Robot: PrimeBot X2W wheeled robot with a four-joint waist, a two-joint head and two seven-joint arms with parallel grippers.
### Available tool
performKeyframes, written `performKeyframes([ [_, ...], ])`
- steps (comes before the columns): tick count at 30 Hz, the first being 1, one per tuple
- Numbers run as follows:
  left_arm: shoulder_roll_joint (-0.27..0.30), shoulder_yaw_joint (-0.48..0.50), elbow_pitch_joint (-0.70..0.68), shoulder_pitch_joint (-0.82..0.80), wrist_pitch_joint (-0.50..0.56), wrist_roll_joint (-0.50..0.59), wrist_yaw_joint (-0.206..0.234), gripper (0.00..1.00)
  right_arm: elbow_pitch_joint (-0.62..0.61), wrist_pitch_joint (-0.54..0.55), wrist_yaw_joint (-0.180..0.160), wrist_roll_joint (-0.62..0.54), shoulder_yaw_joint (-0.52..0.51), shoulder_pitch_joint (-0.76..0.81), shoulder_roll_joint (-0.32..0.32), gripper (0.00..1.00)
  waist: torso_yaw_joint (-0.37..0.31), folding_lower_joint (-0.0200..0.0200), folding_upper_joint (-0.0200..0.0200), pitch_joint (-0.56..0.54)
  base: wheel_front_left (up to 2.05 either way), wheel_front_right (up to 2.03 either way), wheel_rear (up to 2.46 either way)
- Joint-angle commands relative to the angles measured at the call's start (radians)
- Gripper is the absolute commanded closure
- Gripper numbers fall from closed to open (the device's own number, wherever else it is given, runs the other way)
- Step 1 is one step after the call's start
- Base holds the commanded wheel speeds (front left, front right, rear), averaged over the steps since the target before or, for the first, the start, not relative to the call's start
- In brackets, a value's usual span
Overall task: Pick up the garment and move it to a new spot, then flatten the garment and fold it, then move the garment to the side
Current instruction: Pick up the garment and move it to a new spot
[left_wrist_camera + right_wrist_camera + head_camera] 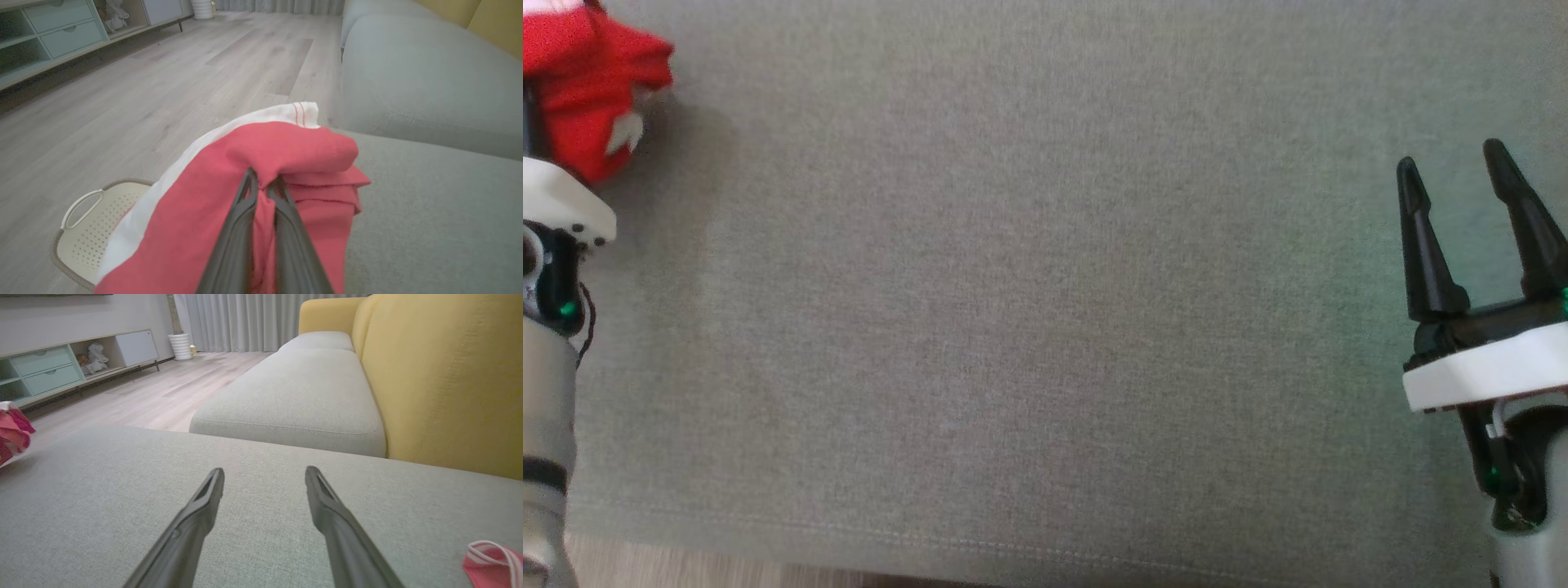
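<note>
While left gripper point(263, 183) grips: jaws pinched shut on garment point(286, 147) fold.
Garment: bunched, red-white, at cushion's point(1045, 327) left edge.
Right gripper point(1454, 163): wide open, empty.
Next: likely carry it high to mid-cushion, avoiding drag.

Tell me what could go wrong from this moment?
1. The left hand pinches only a small fold of the garment; it might slip and drop toward the basket or floor beside the cushion.
2. The garment hangs bunched, so it may land crumpled, and the open right hand is not near it.
</note>
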Motion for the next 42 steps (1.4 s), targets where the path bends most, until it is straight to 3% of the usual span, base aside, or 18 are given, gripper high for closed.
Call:
performKeyframes([
  [1, 0.072, 0.048, -0.069, 0.028, -0.013, 0.013, 0.010, 1.00, -0.026, -0.013, 0.007, 0.004, 0.016, -0.004, 0.005, 0.00, 0.001, 0.0000, 0.0000, -0.045, 0.00, 0.00, 0.00],
  [13, 0.004, 0.148, -0.605, 0.371, -0.013, 0.135, 0.066, 1.00, 0.035, -0.065, 0.007, 0.012, 0.014, 0.053, 0.034, 0.00, -0.037, 0.0000, 0.0000, -0.239, 0.00, 0.00, 0.00],
  [26, -0.090, 0.057, -1.049, 0.676, 0.031, 0.160, 0.118, 1.00, 0.054, -0.074, 0.007, 0.035, 0.025, 0.125, 0.078, 0.00, -0.149, 0.0000, 0.0000, -0.300, 0.00, 0.00, 0.00],
  [35, -0.144, -0.089, -1.063, 0.640, 0.090, 0.172, 0.062, 1.00, 0.060, -0.077, 0.007, 0.048, 0.045, 0.094, 0.085, 0.00, -0.270, 0.0000, 0.0000, -0.263, 0.00, 0.00, 0.00],
  [42, -0.238, -0.282, -0.882, 0.511, 0.120, 0.200, -0.007, 1.00, 0.099, -0.104, 0.007, 0.078, 0.076, 0.051, 0.087, 0.00, -0.403, 0.0000, 0.0000, -0.209, 0.00, 0.00, 0.00],
])
